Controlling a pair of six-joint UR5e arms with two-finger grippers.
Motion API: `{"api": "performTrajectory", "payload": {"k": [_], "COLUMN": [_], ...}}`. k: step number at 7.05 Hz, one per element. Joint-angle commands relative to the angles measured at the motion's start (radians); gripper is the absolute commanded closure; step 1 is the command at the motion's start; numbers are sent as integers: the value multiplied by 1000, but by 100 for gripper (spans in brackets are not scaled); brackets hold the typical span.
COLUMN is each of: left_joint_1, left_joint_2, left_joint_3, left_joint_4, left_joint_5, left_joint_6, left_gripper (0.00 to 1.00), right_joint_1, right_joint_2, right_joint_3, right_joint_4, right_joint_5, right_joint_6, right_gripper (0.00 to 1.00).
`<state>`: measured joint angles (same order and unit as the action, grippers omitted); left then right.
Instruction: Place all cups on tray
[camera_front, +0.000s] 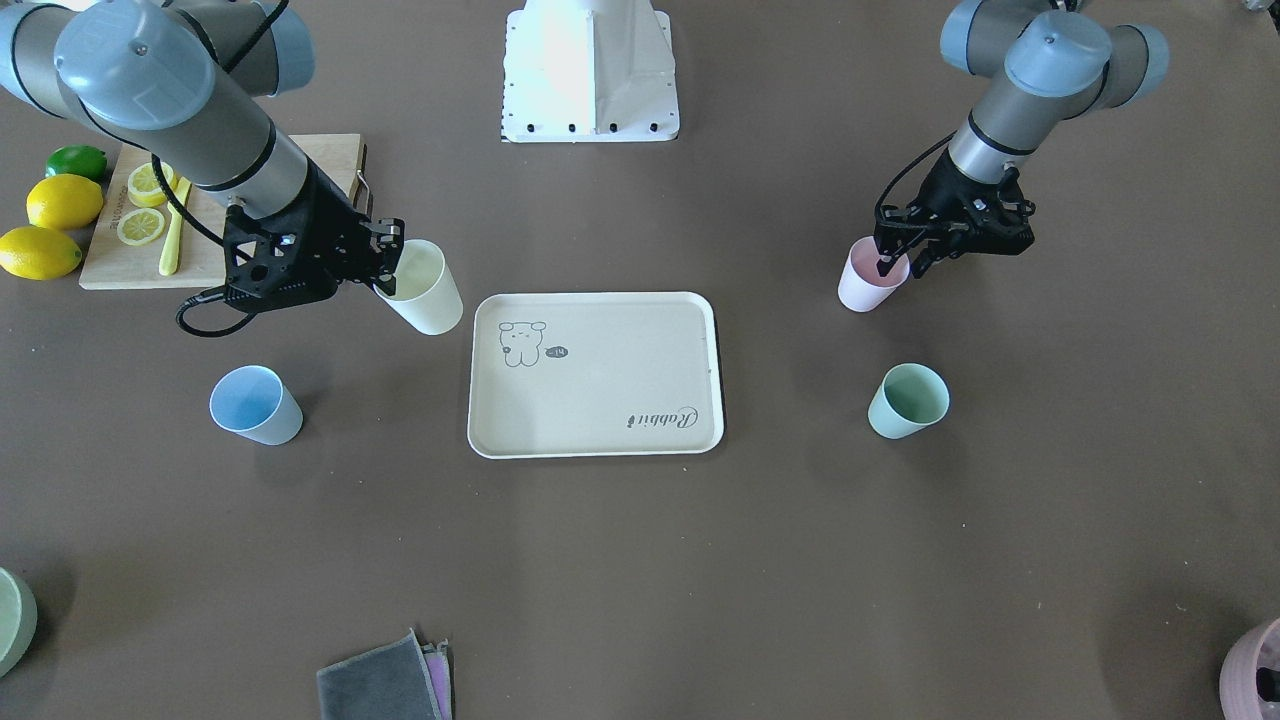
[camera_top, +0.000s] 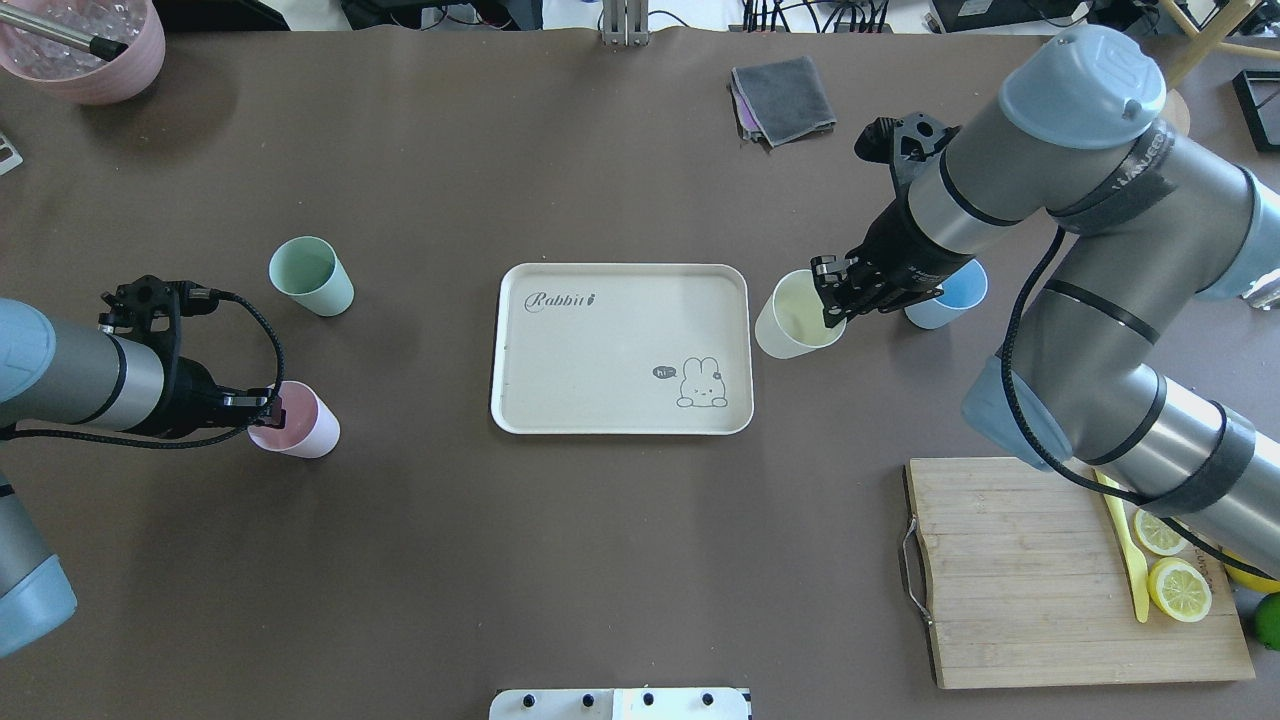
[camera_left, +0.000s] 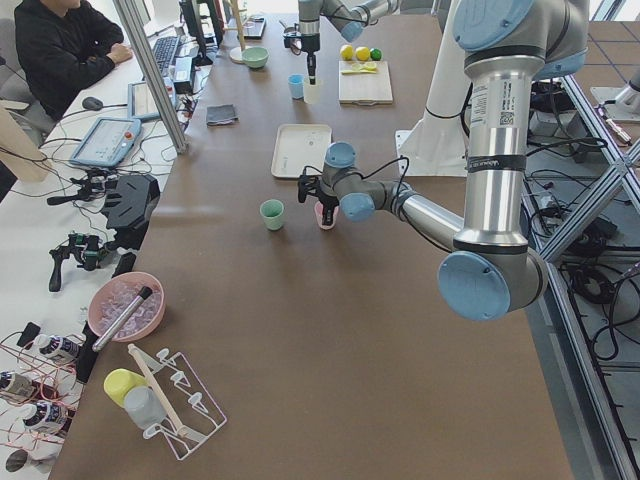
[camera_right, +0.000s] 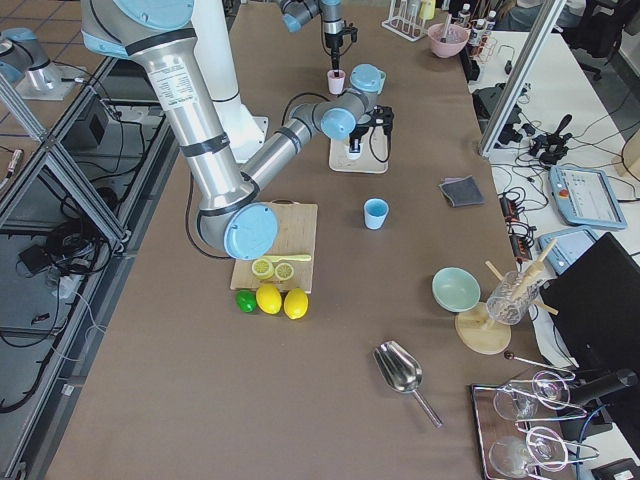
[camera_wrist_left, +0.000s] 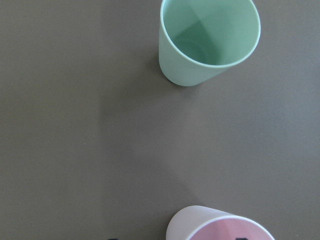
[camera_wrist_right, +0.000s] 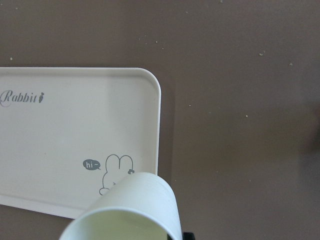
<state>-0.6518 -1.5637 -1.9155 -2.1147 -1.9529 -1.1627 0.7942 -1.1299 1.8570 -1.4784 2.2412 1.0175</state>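
The cream tray lies mid-table with nothing on it. My right gripper is shut on the rim of the pale yellow cup and holds it tilted, just off the tray's edge; the right wrist view shows the cup over the tray's corner. My left gripper is closing on the rim of the pink cup. The mint green cup and the light blue cup stand upright on the table.
A bamboo cutting board with lemon slices and a yellow knife lies near my right arm's base. Whole lemons and a lime lie beside it. A grey cloth, a pink vessel and a pale green bowl sit at the far edge.
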Motion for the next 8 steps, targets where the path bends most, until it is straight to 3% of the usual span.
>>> {"api": "performTrajectory", "payload": {"k": [1,3,4,5,8], "left_joint_1": [12,-34,-96,-135,-143], "left_joint_2": [-3,-15,-59,-135,-335], "left_joint_3": [7,-5,-7,-16,-27], "left_joint_4": [-1,15,56,132,361], "left_joint_5": [-1,-30,-100,-136,-129], "left_joint_6": [-2,3,5,3,-3], "left_gripper": [100,100,100,100,100], "right_joint_1": [-42,-99,-114,-127,-164], "right_joint_2": [47,142,156,156,162], "right_joint_3": [-37,-148,-166,-182,-228], "right_joint_4": [-2,3,4,10,15], "right_joint_5": [-35,-87,-92,-92,-104], "right_joint_6": [6,18,18,15,16], "right_gripper": [100,100,100,100,100]}}
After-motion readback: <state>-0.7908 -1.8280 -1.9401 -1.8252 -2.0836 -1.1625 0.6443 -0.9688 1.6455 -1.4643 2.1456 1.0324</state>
